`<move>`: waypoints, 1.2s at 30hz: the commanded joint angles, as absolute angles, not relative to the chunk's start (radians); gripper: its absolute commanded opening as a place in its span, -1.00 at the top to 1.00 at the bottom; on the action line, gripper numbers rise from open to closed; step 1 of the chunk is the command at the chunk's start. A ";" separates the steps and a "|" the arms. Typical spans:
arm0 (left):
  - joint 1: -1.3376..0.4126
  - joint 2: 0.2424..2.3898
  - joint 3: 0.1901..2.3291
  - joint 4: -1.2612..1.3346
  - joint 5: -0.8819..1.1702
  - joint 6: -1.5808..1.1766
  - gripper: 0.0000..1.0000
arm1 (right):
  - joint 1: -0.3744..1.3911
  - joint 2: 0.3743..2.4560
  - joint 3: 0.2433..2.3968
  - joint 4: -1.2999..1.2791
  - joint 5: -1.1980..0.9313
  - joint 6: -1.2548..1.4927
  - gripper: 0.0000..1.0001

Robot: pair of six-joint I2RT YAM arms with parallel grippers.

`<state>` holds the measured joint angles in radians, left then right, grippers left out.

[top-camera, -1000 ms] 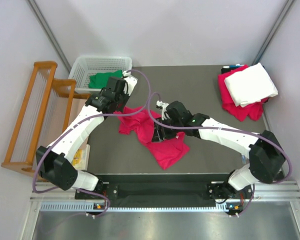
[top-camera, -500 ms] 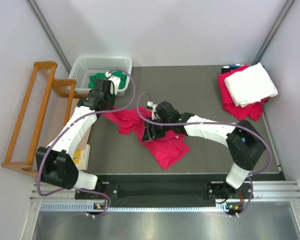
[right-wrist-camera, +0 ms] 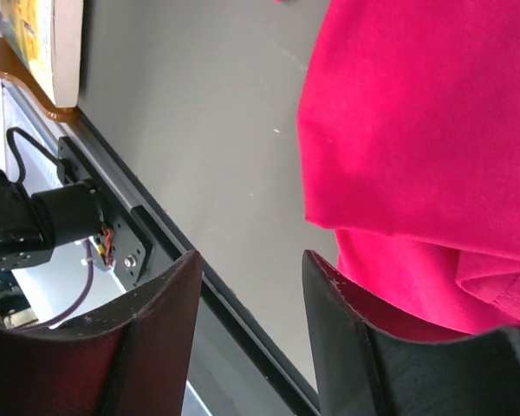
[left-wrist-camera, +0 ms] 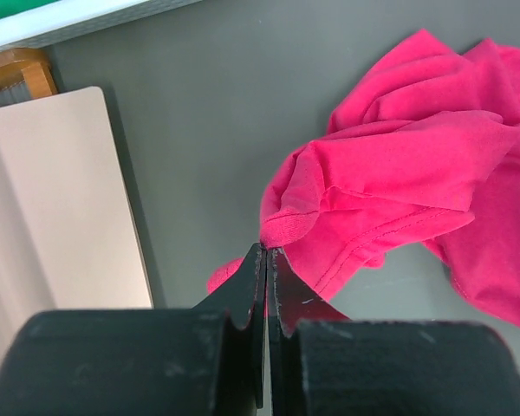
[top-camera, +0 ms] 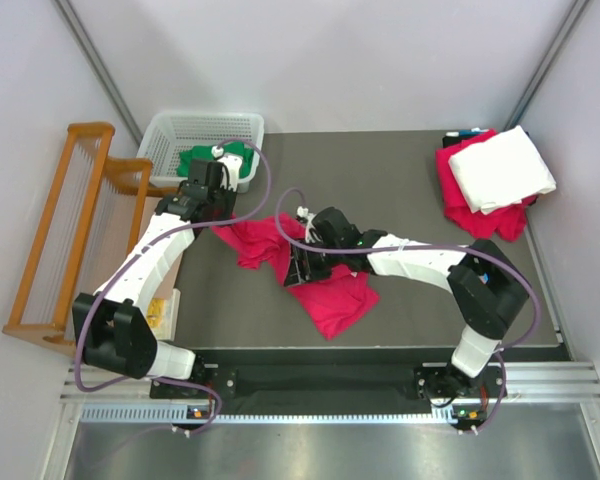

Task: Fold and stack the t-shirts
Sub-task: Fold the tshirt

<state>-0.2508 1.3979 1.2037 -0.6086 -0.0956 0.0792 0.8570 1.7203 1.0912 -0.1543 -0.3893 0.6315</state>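
Observation:
A crumpled pink t-shirt [top-camera: 320, 280] lies on the dark table [top-camera: 380, 180], left of centre. My left gripper [top-camera: 218, 220] is at the shirt's left corner, shut on a fold of the shirt's edge [left-wrist-camera: 286, 227]; the rest of the shirt spreads to the right in the left wrist view [left-wrist-camera: 416, 156]. My right gripper [top-camera: 298, 272] is low over the shirt's front left edge, jaws open and empty [right-wrist-camera: 251, 260], with the pink cloth [right-wrist-camera: 416, 130] beside one finger. A folded white shirt [top-camera: 502, 168] lies on a folded pink one [top-camera: 470, 218] at the back right.
A white basket [top-camera: 205, 125] with a green shirt [top-camera: 205, 160] stands at the back left. A wooden rack [top-camera: 70, 230] stands left of the table. A beige board [left-wrist-camera: 61, 199] lies by the table's left edge. The front rail [right-wrist-camera: 156, 251] shows under the right gripper.
My left gripper has moved left with the shirt's corner, stretching it out. My right gripper has slid left over the shirt. Little has moved in the last half second.

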 commanded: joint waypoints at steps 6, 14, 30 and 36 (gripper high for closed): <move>-0.245 1.390 1.210 -0.571 -0.069 0.063 1.00 | 0.801 1.594 1.057 -0.143 -0.383 0.635 -0.01; -0.244 1.390 1.212 -0.572 -0.067 0.060 1.00 | 0.813 1.623 1.025 -0.097 -0.409 0.663 0.00; -0.244 1.391 1.213 -0.563 -0.075 0.064 1.00 | 0.831 1.801 1.089 -0.063 -0.460 0.670 0.02; -0.244 1.388 1.210 -0.563 -0.074 0.066 1.00 | 0.835 1.827 1.117 -0.060 -0.459 0.669 0.02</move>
